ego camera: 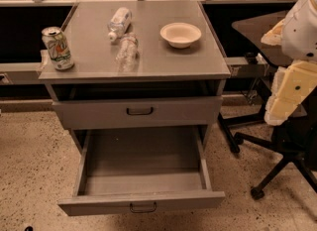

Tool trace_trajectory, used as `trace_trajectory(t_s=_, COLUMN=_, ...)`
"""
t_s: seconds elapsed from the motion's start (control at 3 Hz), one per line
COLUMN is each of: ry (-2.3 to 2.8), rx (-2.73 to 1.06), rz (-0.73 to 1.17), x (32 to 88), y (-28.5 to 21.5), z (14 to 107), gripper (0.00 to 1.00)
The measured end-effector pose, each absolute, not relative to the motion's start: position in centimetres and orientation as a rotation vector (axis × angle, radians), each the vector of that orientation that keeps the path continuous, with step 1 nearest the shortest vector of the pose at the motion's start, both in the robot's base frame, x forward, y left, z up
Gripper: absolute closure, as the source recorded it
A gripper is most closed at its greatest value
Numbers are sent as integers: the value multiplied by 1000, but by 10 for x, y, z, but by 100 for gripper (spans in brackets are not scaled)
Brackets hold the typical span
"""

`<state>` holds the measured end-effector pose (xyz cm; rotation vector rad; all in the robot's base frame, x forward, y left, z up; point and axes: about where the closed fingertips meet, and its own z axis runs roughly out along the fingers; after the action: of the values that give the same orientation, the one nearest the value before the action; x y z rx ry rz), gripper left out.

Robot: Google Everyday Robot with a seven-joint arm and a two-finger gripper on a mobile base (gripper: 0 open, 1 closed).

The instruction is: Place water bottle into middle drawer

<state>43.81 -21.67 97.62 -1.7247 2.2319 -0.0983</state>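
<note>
Camera view: this one's barely getting going. The water bottle (127,51) is lying on its side on the counter (163,60), well off to the left of the claw (290,93) and farther back, with nothing touching it. The claw is hanging at the right edge of frame, beside the cabinet, and it's wide open.

The middle drawer (143,207) is sitting pulled out, down and left of the claw, looking empty. So I'm figuring the opening is done, and grab, carry and drop are all left.

Room-wise, the labelled bottle (119,23) is lying just behind the target. The bowl (181,34) is sitting between claw and bottle, and the soda can (58,48) is over on the far side. An office chair (277,160) is crowding the floor below the claw. The upper drawer front (139,111) is staying shut, so I'm guessing the drop from above is open.
</note>
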Motion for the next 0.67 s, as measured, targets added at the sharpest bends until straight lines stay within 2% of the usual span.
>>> trace_trajectory(t_s=0.33, ry=2231, rx=-1725, rz=-98, x=438, y=-217, z=976, gripper=0)
trace_trajectory(t_s=0.67, ry=2130, rx=-1823, rz=-135, x=461, y=-204, z=970, gripper=0)
